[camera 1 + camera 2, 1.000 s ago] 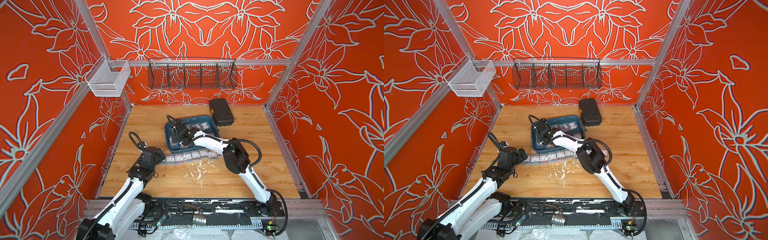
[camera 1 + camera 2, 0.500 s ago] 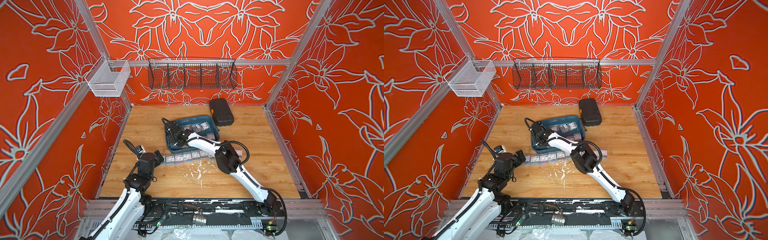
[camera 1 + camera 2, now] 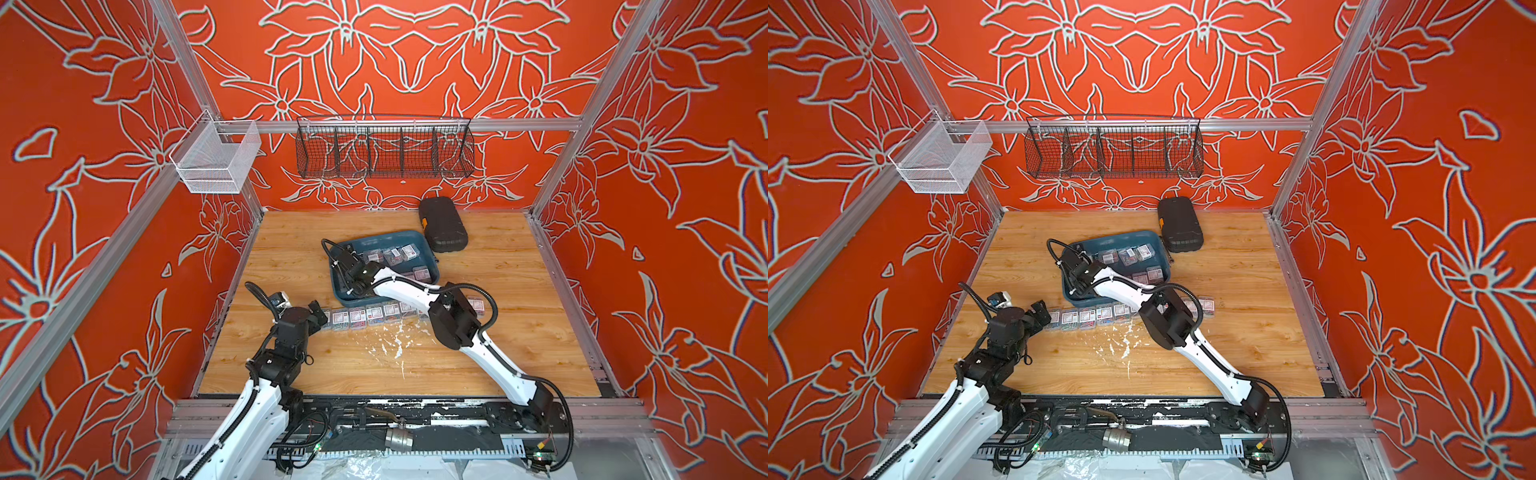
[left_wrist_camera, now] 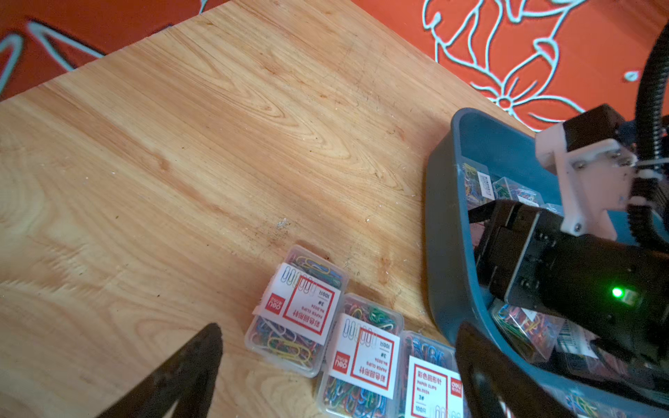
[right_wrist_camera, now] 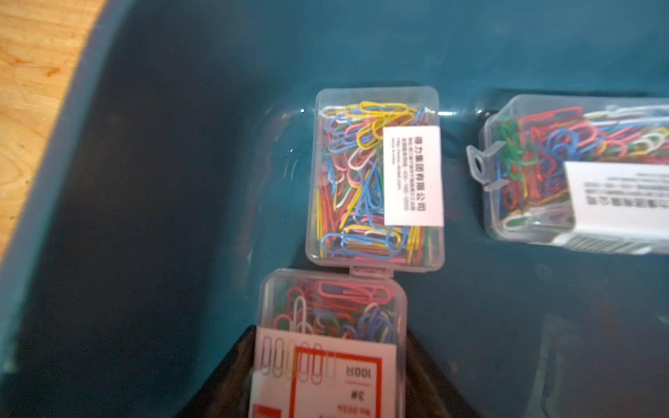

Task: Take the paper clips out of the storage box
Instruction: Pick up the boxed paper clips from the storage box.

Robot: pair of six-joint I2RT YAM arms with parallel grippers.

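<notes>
One light-wood tabletop (image 3: 498, 332), orange floral walls (image 3: 415, 62); left gripper (image 4: 338, 325) fingers apart, right gripper (image 5: 329, 331) tight on clear plastic paper-clip box (image 5: 325, 365).

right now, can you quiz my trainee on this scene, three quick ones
1. True or false: the right gripper is inside the tray.
2. Where do the boxes already taken out lie? A) in a row on the table B) in the wire basket C) on the black case
3. Fill in: the ___ gripper is open and empty.
Key: 1 true; 2 A; 3 left gripper
</notes>
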